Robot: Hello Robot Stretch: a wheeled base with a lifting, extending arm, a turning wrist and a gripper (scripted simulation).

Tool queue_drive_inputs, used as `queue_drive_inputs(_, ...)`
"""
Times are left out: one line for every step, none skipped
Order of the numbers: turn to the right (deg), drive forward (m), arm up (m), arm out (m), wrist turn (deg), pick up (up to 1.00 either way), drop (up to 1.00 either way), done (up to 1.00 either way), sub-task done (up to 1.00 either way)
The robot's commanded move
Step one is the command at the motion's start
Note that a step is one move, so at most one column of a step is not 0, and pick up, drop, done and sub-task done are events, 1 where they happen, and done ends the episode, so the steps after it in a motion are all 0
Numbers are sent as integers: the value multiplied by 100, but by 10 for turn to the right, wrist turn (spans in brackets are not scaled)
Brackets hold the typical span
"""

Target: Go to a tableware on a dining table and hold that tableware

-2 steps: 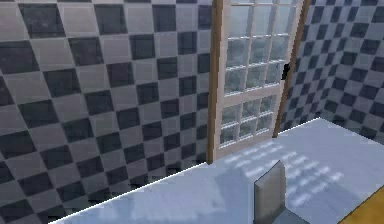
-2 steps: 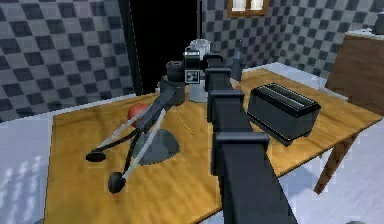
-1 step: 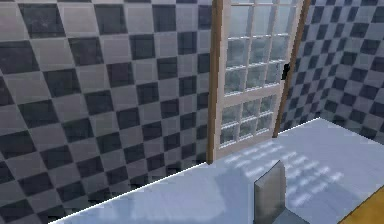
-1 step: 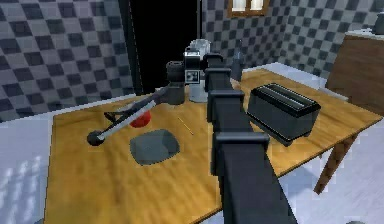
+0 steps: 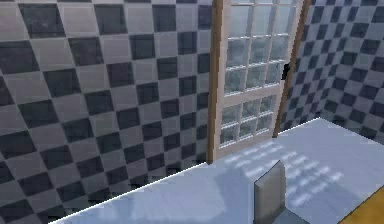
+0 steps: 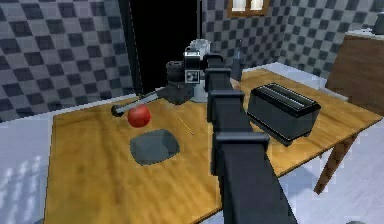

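Arm side view puts the wooden dining table [image 6: 90,170] across most of the frame. The tableware I'm after, a dark grey dish [image 6: 155,147], lies flat on it just left of centre. Just above the dish in the frame sits a red round thing [image 6: 139,116], and a black toaster [image 6: 283,110] stands to the right of the arm [image 6: 240,150]. The gripper [image 6: 124,105] reaches toward the upper left, its far end near the red thing. I cannot tell the state of its grip, nor whether it holds anything.

I judge the dish to be stiff and fairly light, with a smooth surface that will be slippery, and liable to chip if knocked against the table. It looks shallow, so I would take it by the rim, at the edge nearest the gripper, rather than from over the middle.

Forward view gives me a checkered wall [image 5: 90,90] and a glazed door [image 5: 250,70].
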Motion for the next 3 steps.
queue_drive_inputs(0, 0, -26, 0, 0, 0, 0, 0, 0)
queue_drive_inputs(0, 0, 0, 0, 0, 100, 0, 0, 0)
queue_drive_inputs(0, 0, 10, 0, 0, 0, 0, 0, 0)
